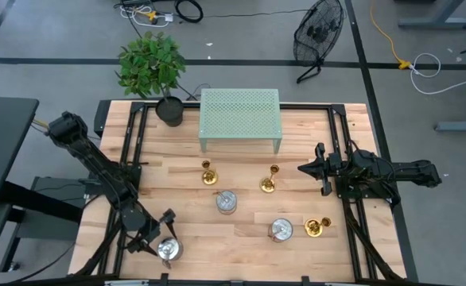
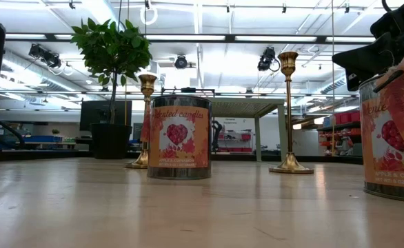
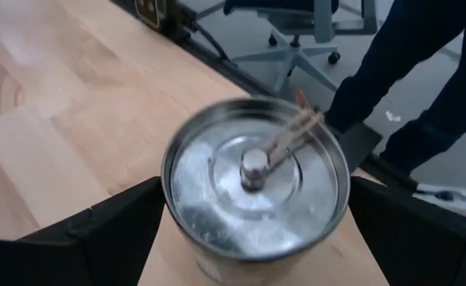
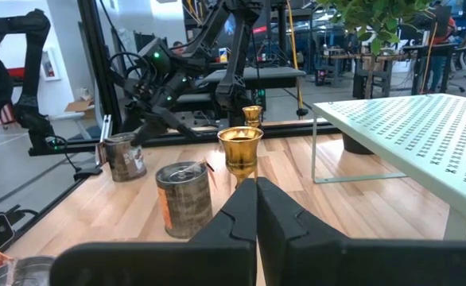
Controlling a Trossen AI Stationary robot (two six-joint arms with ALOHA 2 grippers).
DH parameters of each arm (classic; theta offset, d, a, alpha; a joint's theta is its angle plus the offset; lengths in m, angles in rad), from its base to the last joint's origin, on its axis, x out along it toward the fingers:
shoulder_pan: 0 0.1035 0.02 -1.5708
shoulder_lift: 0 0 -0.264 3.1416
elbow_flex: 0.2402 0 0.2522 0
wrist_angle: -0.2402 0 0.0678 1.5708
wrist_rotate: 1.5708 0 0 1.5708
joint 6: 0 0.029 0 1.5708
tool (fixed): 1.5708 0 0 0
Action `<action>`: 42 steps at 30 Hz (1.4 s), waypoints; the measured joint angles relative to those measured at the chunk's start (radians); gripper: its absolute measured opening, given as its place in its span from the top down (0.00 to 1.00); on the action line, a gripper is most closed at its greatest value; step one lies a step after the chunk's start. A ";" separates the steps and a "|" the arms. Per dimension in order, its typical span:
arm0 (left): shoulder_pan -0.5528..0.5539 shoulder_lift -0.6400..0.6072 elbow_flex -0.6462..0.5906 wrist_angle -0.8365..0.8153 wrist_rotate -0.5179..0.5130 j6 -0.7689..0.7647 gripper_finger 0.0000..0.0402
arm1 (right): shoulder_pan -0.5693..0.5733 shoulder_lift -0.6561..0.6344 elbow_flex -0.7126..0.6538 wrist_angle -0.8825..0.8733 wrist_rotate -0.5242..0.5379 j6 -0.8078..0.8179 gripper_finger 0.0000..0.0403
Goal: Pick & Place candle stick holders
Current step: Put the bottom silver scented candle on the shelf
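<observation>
Seen from above, the left gripper (image 1: pixel 158 233) sits at the table's seven o'clock corner, its fingers spread wide either side of a silver-lidded candle tin (image 1: pixel 168 250), not gripping it. The right gripper (image 1: pixel 311 168) hovers at three o'clock, fingers pressed together, empty. Three brass candle stick holders stand free: two near centre (image 1: pixel 208 174) (image 1: pixel 269 182), one at five o'clock (image 1: pixel 316 227)

three candle stick holders (image 1: pixel 208 173), three lidded tins (image 1: pixel 227 202), one potted plant (image 1: pixel 152 65), one green rack (image 1: pixel 240 115)
</observation>
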 joint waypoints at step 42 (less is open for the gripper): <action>0.016 0.064 0.000 0.107 0.003 0.016 0.01 | 0.000 0.000 0.000 0.000 0.000 0.000 0.99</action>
